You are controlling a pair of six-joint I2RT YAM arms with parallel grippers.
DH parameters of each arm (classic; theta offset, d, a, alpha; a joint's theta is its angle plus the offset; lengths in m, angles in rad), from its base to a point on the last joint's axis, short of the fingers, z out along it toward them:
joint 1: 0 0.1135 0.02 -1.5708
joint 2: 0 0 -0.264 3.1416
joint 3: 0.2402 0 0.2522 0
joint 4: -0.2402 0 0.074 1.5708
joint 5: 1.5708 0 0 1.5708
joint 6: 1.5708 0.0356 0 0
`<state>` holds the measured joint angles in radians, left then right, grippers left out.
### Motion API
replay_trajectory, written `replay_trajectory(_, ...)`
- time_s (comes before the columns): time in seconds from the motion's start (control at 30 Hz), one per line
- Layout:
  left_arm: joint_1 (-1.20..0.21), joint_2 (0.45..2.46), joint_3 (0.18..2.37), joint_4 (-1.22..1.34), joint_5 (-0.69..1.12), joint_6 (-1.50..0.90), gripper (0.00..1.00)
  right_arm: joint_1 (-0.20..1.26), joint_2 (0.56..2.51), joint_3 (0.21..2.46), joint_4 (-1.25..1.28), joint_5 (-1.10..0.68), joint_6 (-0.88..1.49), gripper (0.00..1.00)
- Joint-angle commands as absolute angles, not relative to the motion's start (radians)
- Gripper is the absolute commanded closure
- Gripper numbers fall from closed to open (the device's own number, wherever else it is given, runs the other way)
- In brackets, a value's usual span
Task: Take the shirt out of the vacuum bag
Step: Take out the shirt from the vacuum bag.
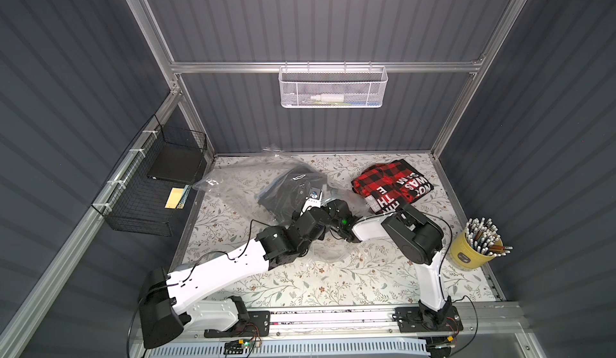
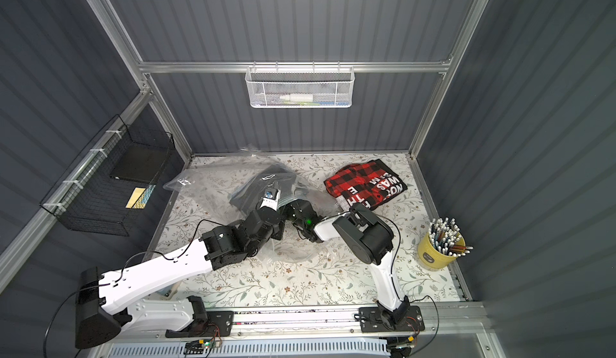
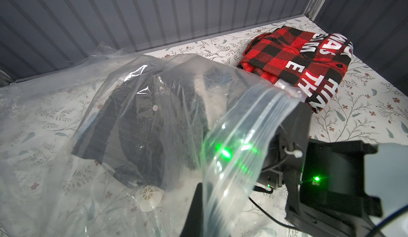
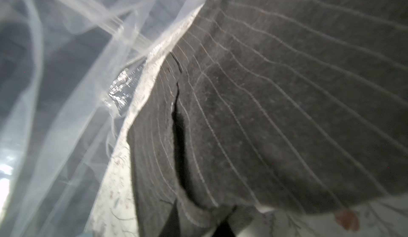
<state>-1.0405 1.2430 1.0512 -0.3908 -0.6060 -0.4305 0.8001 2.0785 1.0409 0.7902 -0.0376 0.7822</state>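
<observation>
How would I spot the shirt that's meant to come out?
On the floral table, look at the crinkly clear vacuum bag. The shirt inside it is dark grey with thin pale pinstripes, unlike the red plaid shirt outside it.

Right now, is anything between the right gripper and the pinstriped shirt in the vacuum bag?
Nothing visible: the right gripper reaches inside the vacuum bag, and the pinstriped shirt fills its wrist view, uncovered.

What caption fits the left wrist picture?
A dark pinstriped shirt inside the clear vacuum bag, a red plaid shirt nearby on the flowery table.
</observation>
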Motion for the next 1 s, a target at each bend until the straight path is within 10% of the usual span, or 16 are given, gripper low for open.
replay_trajectory(0.0, -1.045, 1.216, 1.03, -0.398, -0.615, -0.445, 1.0, 0.794, 2.04, 1.016, 0.824, -0.023, 0.774, 0.92)
replay_trajectory(0.77, -1.044, 1.222, 1.008, -0.371, -0.631, -0.417, 1.0, 0.832, 1.766, 0.657, 0.882, 0.042, 0.795, 1.0)
replay_trajectory(0.97, -1.044, 1.229, 1.015, -0.372, -0.627, -0.417, 1.0, 0.816, 1.801, 0.687, 0.887, 0.058, 0.792, 0.51)
